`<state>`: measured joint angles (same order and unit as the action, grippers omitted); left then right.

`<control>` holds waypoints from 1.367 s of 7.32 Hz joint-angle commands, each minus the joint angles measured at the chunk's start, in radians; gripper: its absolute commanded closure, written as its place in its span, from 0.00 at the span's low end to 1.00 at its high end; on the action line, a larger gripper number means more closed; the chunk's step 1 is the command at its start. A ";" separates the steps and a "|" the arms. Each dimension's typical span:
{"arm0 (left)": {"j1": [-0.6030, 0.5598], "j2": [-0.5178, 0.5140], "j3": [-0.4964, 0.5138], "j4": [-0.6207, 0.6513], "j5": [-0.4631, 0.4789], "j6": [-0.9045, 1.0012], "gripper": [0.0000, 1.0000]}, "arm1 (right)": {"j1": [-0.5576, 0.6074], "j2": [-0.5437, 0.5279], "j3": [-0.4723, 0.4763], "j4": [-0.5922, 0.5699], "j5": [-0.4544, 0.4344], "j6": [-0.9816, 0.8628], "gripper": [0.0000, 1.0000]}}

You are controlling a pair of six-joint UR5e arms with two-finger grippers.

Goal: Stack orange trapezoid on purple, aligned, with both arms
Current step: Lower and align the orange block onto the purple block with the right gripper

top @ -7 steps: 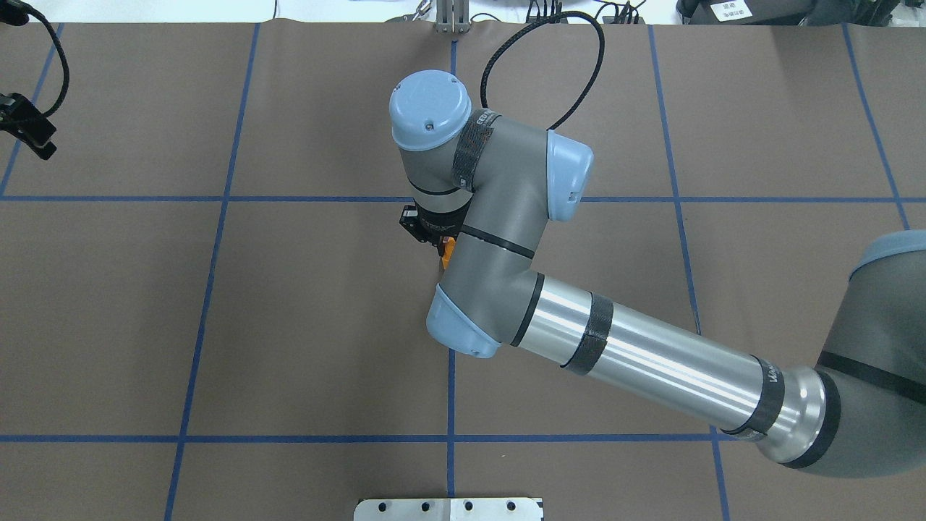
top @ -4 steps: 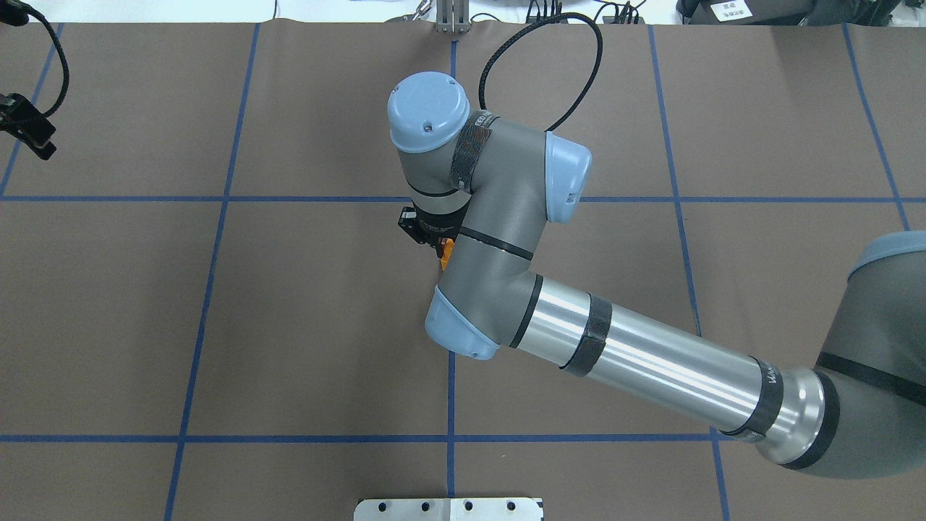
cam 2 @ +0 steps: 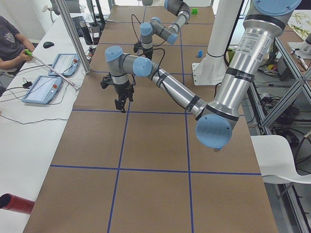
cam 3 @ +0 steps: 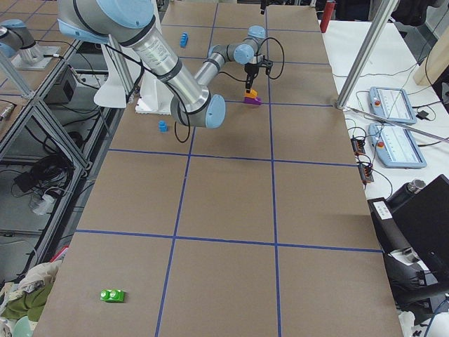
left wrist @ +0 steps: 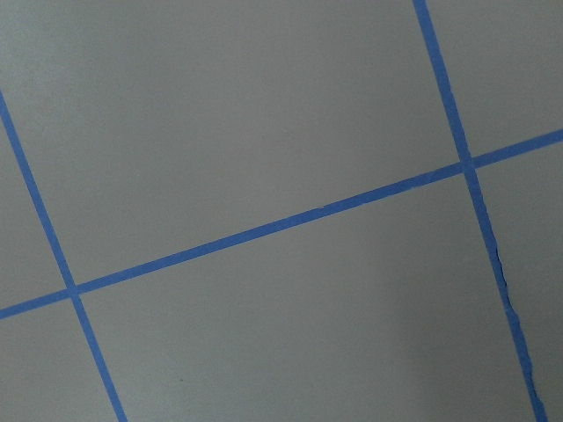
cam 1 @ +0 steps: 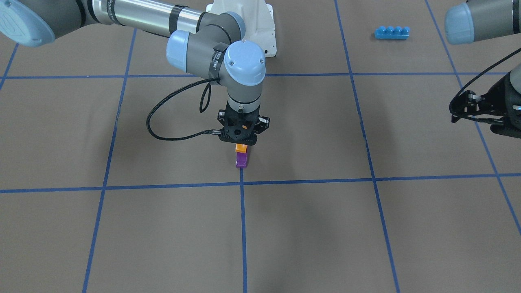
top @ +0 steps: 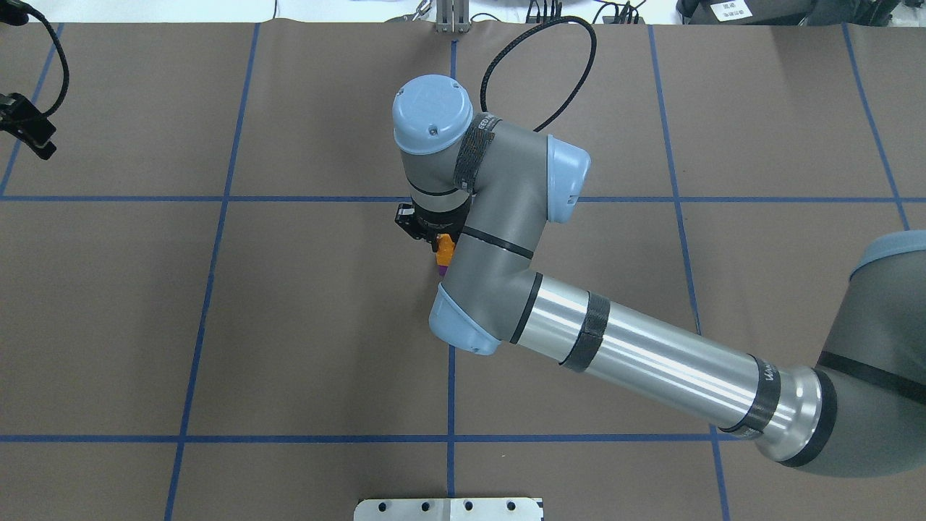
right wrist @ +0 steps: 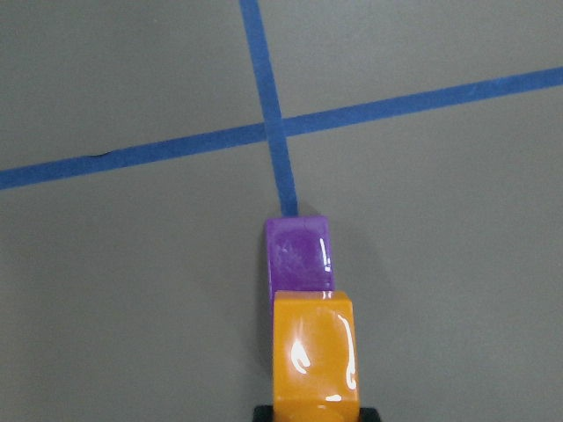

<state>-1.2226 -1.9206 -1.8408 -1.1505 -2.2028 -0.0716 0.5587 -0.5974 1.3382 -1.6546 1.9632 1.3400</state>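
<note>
My right gripper [cam 1: 241, 144] is shut on the orange trapezoid [cam 1: 241, 148] and holds it right over the purple block [cam 1: 241, 161], near the table's middle by a blue tape crossing. In the right wrist view the orange trapezoid [right wrist: 315, 352] covers the near end of the purple block [right wrist: 299, 253]; I cannot tell whether they touch. Both also show in the overhead view, the orange trapezoid [top: 446, 248] above the purple block [top: 440, 270]. My left gripper [cam 1: 458, 110] hangs far off at the table's side, and it is wide open.
A long blue four-stud brick [cam 1: 391, 32] lies near the robot's base. A small blue block [cam 3: 163, 126] sits by the white base plate, and a green block [cam 3: 112, 295] lies at the far table end. Blue tape lines grid the brown table.
The right wrist has shifted slightly with the orange trapezoid, and a sliver of the purple block now shows beneath it in the overhead view. The left arm has not moved.
</note>
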 commanded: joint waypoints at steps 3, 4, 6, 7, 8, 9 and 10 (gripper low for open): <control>0.000 0.000 -0.005 0.000 0.000 -0.002 0.00 | 0.001 -0.002 -0.013 0.013 0.000 0.002 1.00; 0.000 0.000 -0.005 0.002 0.000 -0.002 0.00 | 0.000 -0.002 -0.014 0.013 0.000 0.002 1.00; 0.000 -0.002 -0.005 0.000 0.000 -0.002 0.00 | 0.003 -0.002 -0.014 0.013 0.000 0.001 1.00; 0.000 -0.003 -0.005 0.002 0.000 -0.002 0.00 | 0.009 -0.002 -0.014 0.013 0.002 0.002 0.88; -0.002 -0.006 -0.005 0.002 0.000 -0.002 0.00 | 0.007 -0.002 -0.014 0.013 0.002 0.010 0.19; -0.002 -0.009 -0.003 0.002 0.000 -0.002 0.00 | 0.006 0.001 -0.013 0.015 0.002 0.016 0.00; -0.002 -0.012 -0.005 0.002 0.000 -0.002 0.00 | 0.012 0.001 -0.011 0.015 0.003 0.015 0.00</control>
<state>-1.2238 -1.9290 -1.8449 -1.1490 -2.2028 -0.0736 0.5664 -0.5978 1.3252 -1.6403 1.9653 1.3527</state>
